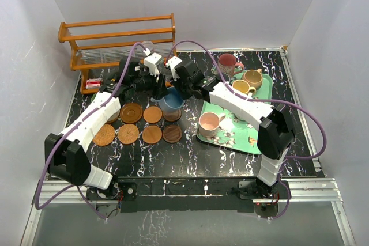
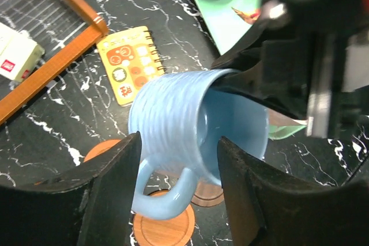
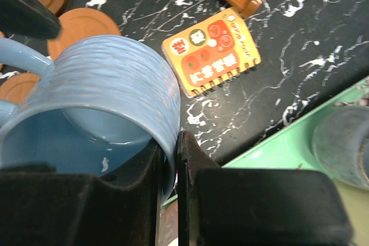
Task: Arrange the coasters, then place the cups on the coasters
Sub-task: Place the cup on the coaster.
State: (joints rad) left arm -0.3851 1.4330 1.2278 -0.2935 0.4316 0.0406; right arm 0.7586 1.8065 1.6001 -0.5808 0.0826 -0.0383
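A blue cup (image 1: pixel 170 101) hangs tilted over the back row of coasters (image 1: pixel 152 114). My right gripper (image 3: pixel 176 142) is shut on the blue cup's (image 3: pixel 104 96) rim, one finger inside and one outside. My left gripper (image 2: pixel 179 142) is open, its fingers (image 2: pixel 109 194) standing on either side of the blue cup's (image 2: pixel 190 125) handle with gaps showing. Several round wooden coasters (image 1: pixel 128 133) lie in two rows on the dark table. Pink (image 1: pixel 209 124), yellow (image 1: pixel 241 87), tan (image 1: pixel 252 78) and maroon (image 1: pixel 228 60) cups stand on the green tray (image 1: pixel 248 142).
An orange patterned card (image 3: pixel 210 50) lies on the table beyond the blue cup. A wooden rack (image 1: pixel 115 38) stands at the back left. A grey cup (image 3: pixel 340 142) sits on the tray's far end. White walls close in the table.
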